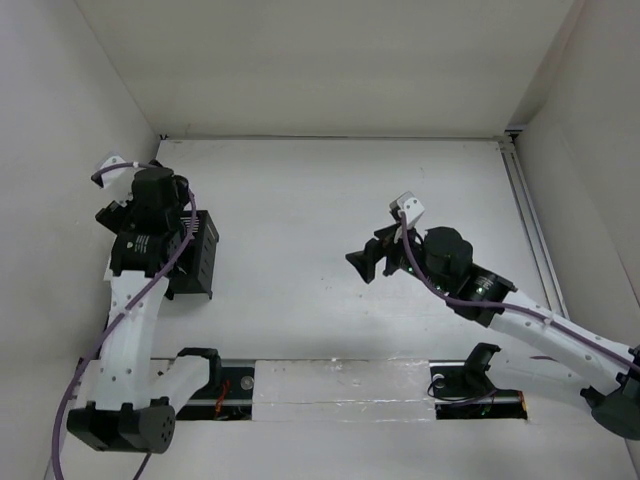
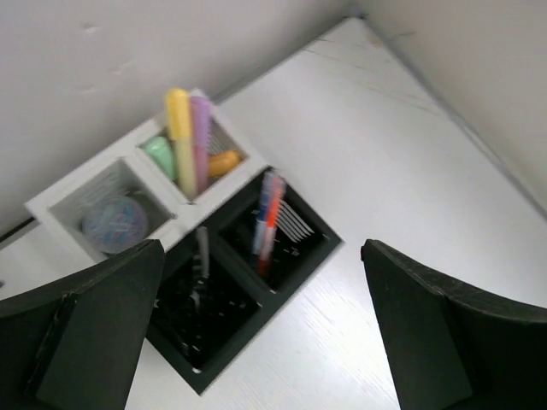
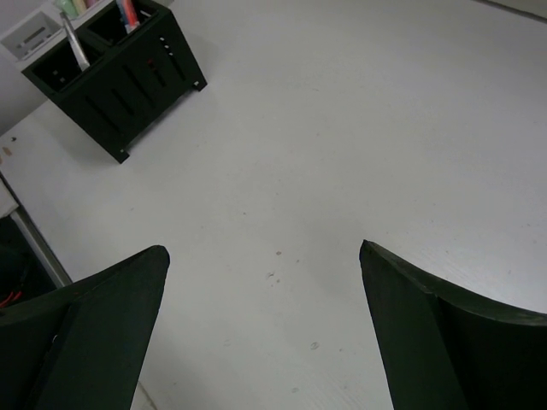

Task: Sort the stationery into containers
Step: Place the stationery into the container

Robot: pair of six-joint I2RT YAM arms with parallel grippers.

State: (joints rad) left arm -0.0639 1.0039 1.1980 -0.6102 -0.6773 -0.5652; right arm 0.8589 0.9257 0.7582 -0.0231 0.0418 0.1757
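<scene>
**Stationery sort, left side of the surface.** Your left pincer (image 2: pixel 261 252) hangs wide and released, gripping nothing, directly above the black holder (image 2: pixel 256 320) at 9 o'clock on the surface (image 1: pixel 320 200). In the holder's nearer compartment a grey pen (image 2: pixel 202 252) stands on end. In the compartment at 1 o'clock from it, red and blue pens (image 2: pixel 269 209) lean together. Just beside the holder, at its 10 o'clock, the white organiser (image 2: pixel 81 178) has two compartments. One carries a yellow highlighter (image 2: pixel 179 137), a pink highlighter (image 2: pixel 201 137), a green highlighter (image 2: pixel 158 154) and an orange highlighter (image 2: pixel 222 162). The other carries the round tub (image 2: pixel 114 222). Your right pincer (image 3: pixel 263 252), likewise released and carrying nothing, hovers over bare surface near the middle, well apart from both containers.

The step reads as a drop-off into the holder, with the sort close to done. To finish it well, raise the left arm straight up before swinging away, so neither finger clips the grey pen's top or drags the holder's rim.

The grey pen's long axis runs close to vertical, its upper end tipped slightly toward 12 o'clock in the left wrist view. Blur hides which end is up. The red and blue pens share that axis, tops leaning toward 1 o'clock. The yellow and pink highlighters stand upright side by side.
</scene>
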